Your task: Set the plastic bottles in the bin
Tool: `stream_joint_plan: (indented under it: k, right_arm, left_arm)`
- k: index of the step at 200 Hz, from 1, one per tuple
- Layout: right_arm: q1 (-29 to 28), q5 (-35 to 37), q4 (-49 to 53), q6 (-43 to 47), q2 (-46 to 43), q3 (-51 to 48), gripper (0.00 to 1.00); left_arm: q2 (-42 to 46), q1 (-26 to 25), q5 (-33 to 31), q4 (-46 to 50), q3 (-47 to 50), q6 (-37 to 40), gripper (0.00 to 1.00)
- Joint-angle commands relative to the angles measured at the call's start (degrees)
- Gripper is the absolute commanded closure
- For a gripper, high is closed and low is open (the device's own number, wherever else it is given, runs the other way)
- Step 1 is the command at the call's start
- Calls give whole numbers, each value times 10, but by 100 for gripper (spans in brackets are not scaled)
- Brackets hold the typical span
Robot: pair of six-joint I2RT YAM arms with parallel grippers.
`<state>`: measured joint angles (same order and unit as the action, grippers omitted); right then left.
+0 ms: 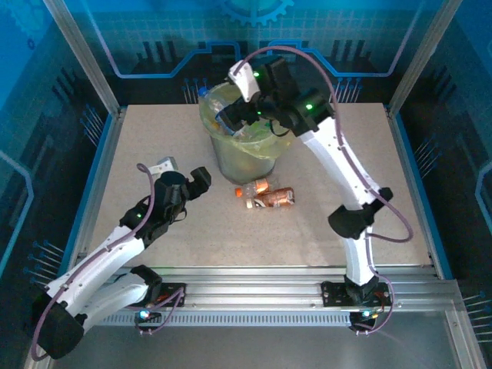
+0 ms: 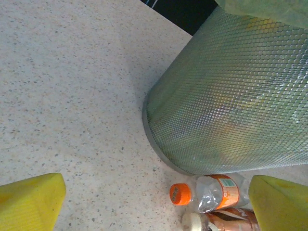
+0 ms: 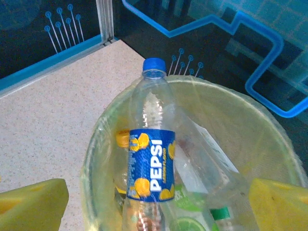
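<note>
The bin (image 1: 240, 150), grey mesh lined with a yellow-green bag, stands at the back middle of the table. My right gripper (image 1: 237, 104) hovers over its mouth, open. In the right wrist view its yellow fingers (image 3: 31, 204) stand wide apart, and a clear blue-labelled Pepsi bottle (image 3: 151, 163) leans in the bin (image 3: 240, 106) between them, untouched, on top of other bottles. Two bottles lie on the table in front of the bin: an orange-capped one (image 1: 254, 188) and a brown-labelled one (image 1: 275, 198). My left gripper (image 1: 187, 173) is open, left of them, with the orange-capped bottle (image 2: 211, 192) near its right finger (image 2: 281, 202).
The bin's mesh wall (image 2: 231, 106) rises close ahead of the left gripper. Bare speckled table (image 1: 154, 138) spreads to the left and right of the bin. Metal frame posts and blue glass walls (image 1: 92, 69) close the table in.
</note>
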<state>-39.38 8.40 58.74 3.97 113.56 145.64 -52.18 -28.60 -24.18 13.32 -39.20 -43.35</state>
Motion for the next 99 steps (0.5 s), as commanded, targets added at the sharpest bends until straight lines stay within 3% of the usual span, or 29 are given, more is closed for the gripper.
stream_joint_plan:
  k: [1,60,99]
  right_arm:
    - [11,-2,-25,-26,-65,-99,4]
    - [25,36,-134,-50,-306,-502,1]
    - [37,7,-164,-66,-378,-701,0]
  left_arm:
    - [-8,5,29,-15,-10,13,1]
    - [-31,6,64,-35,20,-11,1]
    - [-44,8,76,-47,36,-27,1]
